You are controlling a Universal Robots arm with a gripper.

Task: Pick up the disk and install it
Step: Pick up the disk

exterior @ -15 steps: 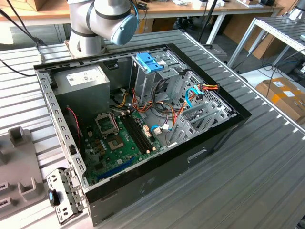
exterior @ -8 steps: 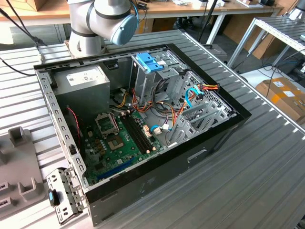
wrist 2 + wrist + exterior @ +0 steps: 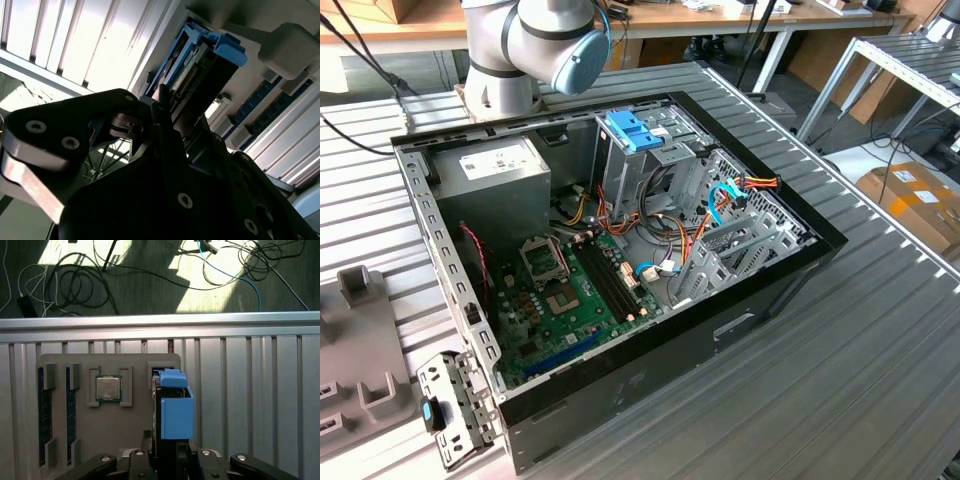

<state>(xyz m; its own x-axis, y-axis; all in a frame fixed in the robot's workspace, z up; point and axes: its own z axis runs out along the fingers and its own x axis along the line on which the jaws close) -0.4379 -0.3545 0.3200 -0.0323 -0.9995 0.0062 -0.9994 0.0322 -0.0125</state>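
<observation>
While the flat grey-metal disk in its light-blue plastic carrier rail (image 3: 176, 407) sits between the fingers: black end effector (image 3: 170, 451) looks clenched on the disk's near end, fingers flanking it on both sides in both wrist views.
Disk pose: on edge, long side pointing away from the wrist, most of its length overhanging the grip.
Disk location: at the upright slot of the grey moulded fixture tray (image 3: 135, 365) on the ribbed metal desk (image 3: 250, 390). Cannot tell whether its far end is clear of the slot.
Neighbours on tray: square silver processor chip (image 3: 108, 388) just beside the slot, dark memory sticks (image 3: 44, 410) further along.
Risk 1: end-only grip plus long overhang, so the disk may pivot or slip in the fingers.
Risk 2: if the far end sits in the slot, a skewed lift could catch the slot wall and drag the tray, jolting the chip.
Target area: open black computer case (image 3: 770, 290), well apart from the tray, with a tall grey metal drive cage (image 3: 625, 175) topped by a blue plastic bracket (image 3: 635, 130).
Risk 3: loose orange and blue cables (image 3: 720, 200) lie near the cage and could snag the carrier.
Risk 4: a tilted disk would likely jam on the bay edges.
</observation>
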